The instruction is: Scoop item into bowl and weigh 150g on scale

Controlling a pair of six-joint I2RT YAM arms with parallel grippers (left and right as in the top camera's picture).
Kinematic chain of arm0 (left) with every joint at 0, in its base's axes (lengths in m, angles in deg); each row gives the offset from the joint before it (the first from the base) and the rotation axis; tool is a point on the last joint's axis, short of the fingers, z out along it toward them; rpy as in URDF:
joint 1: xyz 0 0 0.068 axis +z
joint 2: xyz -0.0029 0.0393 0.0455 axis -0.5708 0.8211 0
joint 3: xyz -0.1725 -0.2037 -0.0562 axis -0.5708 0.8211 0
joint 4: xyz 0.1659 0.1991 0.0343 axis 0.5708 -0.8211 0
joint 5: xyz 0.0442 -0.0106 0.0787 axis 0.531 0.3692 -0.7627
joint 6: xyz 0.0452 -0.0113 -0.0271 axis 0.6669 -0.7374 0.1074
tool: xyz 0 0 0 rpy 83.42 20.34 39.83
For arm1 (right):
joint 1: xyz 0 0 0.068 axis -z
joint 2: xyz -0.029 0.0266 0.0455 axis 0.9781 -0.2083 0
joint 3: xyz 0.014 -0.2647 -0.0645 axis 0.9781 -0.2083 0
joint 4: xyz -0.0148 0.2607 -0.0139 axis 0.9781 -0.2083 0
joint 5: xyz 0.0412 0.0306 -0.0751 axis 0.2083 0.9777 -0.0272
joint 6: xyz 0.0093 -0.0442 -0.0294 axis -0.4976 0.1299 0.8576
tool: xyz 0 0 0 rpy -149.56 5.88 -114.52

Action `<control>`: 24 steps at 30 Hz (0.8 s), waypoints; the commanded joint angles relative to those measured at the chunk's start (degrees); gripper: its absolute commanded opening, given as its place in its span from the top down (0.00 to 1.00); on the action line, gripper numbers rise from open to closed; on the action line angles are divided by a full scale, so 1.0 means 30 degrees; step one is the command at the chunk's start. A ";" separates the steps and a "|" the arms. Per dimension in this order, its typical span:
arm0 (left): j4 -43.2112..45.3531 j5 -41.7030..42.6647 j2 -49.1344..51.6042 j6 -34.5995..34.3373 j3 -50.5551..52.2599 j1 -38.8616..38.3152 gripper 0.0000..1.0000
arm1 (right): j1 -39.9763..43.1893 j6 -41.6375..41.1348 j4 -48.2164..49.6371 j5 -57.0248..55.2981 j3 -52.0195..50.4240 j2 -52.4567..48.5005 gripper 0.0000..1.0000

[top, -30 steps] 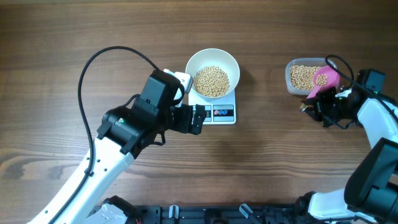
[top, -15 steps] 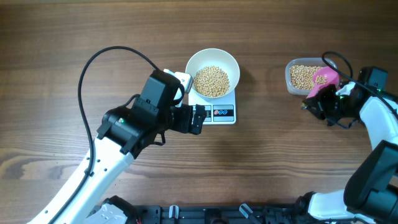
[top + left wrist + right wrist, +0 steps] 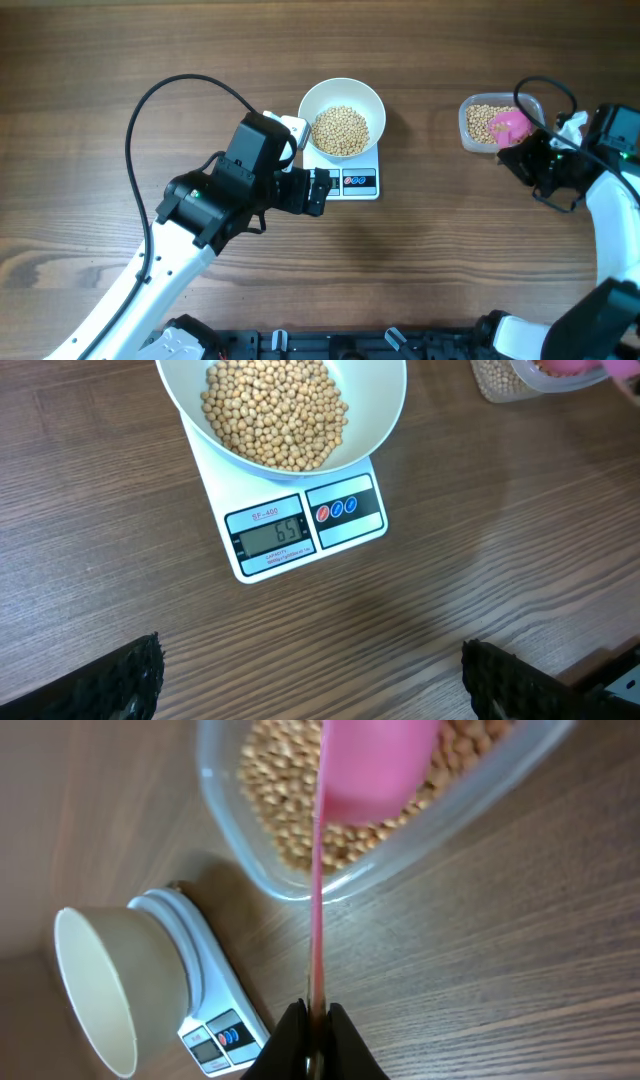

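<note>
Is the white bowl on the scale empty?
No, the bowl sitting on the scale holds a heap of beige beans.

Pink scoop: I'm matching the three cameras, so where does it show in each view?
Overhead: the pink scoop is far right, over the clear tub.
Left wrist: only a pink sliver at the top-right corner.
Right wrist: top centre, handle running down into the right gripper.
Shared landmark: the scale.
</note>
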 commanded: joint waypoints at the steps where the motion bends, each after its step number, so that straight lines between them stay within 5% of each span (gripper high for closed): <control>1: 0.0036 -0.0182 -0.0015 0.0393 0.0080 -0.0087 0.00 | -0.0044 0.1297 0.0073 0.0168 0.0554 0.1188 0.96; 19: 0.0036 -0.0182 -0.0015 0.0393 0.0080 -0.0087 0.00 | -0.0044 0.5260 -0.0415 0.2812 0.0882 0.1785 0.96; 24: 0.0036 -0.0182 -0.0015 0.0393 0.0080 -0.0087 0.00 | -0.0044 0.4393 -0.0976 -0.0066 0.1290 0.1785 0.96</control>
